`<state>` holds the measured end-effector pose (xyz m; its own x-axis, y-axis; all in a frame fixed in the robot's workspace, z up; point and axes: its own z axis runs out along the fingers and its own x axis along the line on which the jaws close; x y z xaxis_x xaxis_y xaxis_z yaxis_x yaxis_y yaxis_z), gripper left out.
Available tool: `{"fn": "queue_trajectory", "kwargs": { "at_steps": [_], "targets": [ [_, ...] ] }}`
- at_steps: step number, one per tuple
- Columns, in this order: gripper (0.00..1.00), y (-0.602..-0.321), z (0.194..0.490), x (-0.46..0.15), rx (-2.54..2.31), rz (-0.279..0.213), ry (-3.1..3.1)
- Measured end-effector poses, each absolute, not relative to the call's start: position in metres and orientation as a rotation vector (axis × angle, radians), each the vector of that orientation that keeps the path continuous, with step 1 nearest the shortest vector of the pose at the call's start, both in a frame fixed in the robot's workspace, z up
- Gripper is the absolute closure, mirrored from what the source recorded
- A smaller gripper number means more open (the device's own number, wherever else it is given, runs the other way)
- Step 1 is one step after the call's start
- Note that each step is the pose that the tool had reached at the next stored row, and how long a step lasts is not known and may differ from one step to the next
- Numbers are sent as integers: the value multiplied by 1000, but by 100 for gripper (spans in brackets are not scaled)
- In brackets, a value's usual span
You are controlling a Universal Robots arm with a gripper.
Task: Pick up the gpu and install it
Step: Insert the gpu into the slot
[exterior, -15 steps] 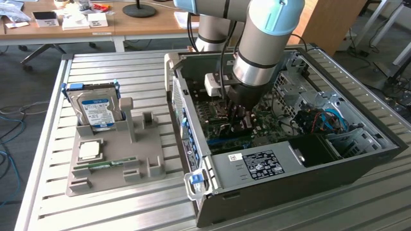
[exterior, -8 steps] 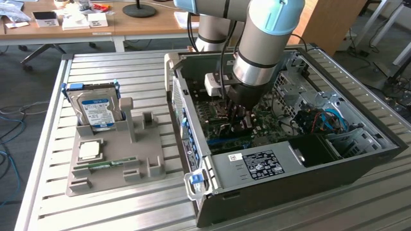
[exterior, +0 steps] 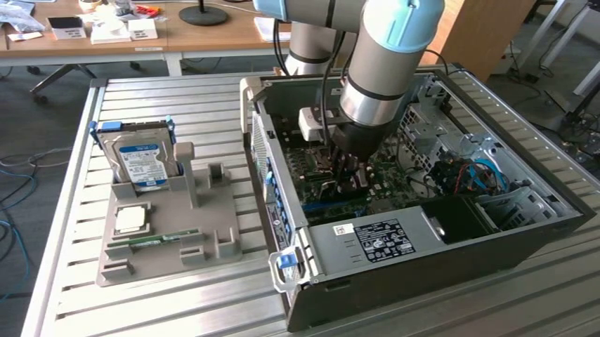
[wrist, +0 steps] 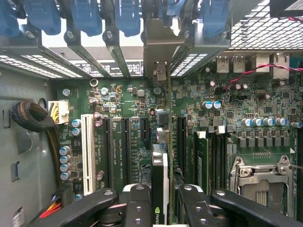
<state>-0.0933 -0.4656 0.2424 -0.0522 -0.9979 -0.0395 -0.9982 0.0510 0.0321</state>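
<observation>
Open PC case (exterior: 525, 232): jaws clamp gpu (wrist: 160, 179) edge-on over motherboard (wrist: 128, 137).

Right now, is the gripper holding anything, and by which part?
Yes: the gripper clamps the gpu, a thin dark circuit card, by its upper edge, standing edge-on over the green motherboard.

Before me: an open computer case (exterior: 525, 232) on the slatted surface (exterior: 168, 309), a hard drive (exterior: 140, 161) upright in a grey holder (exterior: 173, 246).

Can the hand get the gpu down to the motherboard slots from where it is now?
Probably yes: the hand holds the gpu edge-on just above the bare slots, with nothing between them in the open computer case.
</observation>
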Motion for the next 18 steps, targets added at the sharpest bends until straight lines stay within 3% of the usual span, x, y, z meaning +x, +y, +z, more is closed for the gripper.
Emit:
{"fn": "queue_trajectory", "kwargs": {
  "at_steps": [18],
  "targets": [
    [73,-466,241,-93,-2157,79,2274]
  ]
}}
